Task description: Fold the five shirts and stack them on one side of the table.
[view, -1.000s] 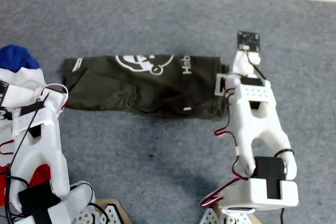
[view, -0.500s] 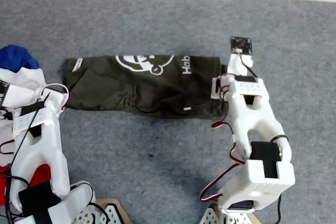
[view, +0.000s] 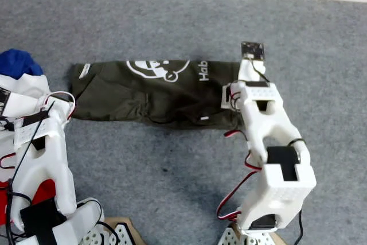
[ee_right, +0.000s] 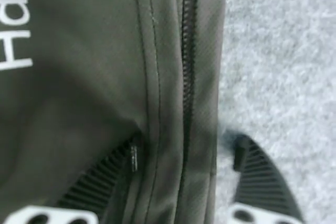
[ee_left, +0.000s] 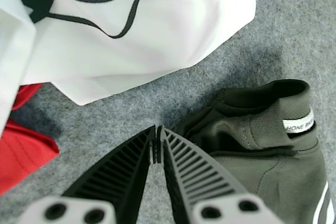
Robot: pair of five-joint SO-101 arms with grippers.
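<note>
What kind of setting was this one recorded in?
Probably a robot test bench rather than a home: a table covered in grey felt-like fabric, two white arms, and a dark green shirt laid out beside a heap of others.

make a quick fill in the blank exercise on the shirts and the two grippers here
1. The left gripper has its jaws ____.
2. The right gripper, at the edge of the dark shirt, has its jaws ____.
3. Next to the red shirt lies a shirt with black lines that is coloured ____.

Missing words: shut; open; white
</note>
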